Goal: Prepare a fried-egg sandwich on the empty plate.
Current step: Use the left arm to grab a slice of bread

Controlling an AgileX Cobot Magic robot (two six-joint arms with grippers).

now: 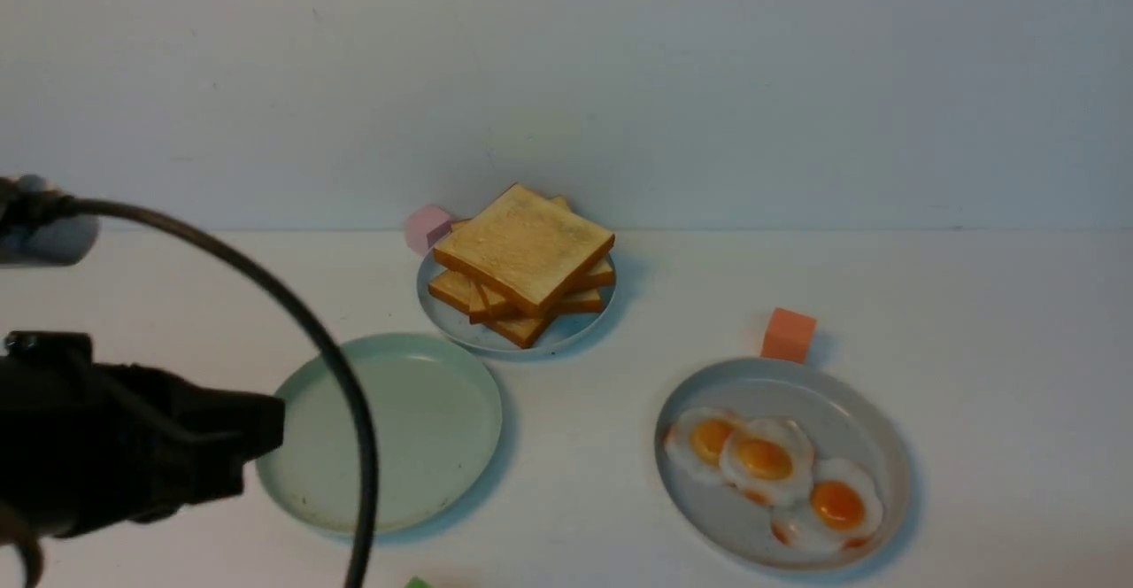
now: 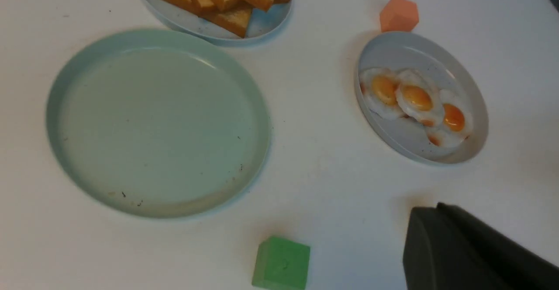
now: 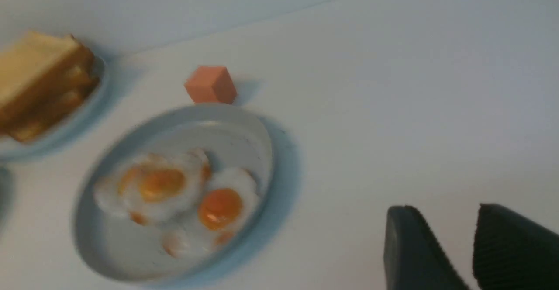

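Directly ahead of the left gripper (image 1: 265,433), whose jaws were pressed together on nothing, lay the empty plate (image 1: 434,429). It was mint green and bare, with its rim close by the fingertips. No slice and no egg was on it, so the sandwich was not yet begun.

Beyond the plate from those jaws, the toast pile (image 1: 524,247) sat stacked askew on a small speckled plate (image 1: 443,318), with a pink block (image 1: 427,227) just behind. A green block (image 2: 281,264) lay near the left jaws, on the mint plate's near side.

Ahead of the right gripper (image 3: 454,229) a grey-blue plate (image 1: 797,384) held three overlapping fried eggs (image 1: 766,460), with an orange block (image 1: 788,334) at its far rim. The right gripper's two fingers stood apart with a clear gap, gripping nothing, over bare table (image 1: 974,305).

By my judgement the step in hand was the first one, fetching the bottom slice. The left jaws would need to open wider than a slice is thick, reach past the mint plate and pinch the top slice by its overhanging edge.
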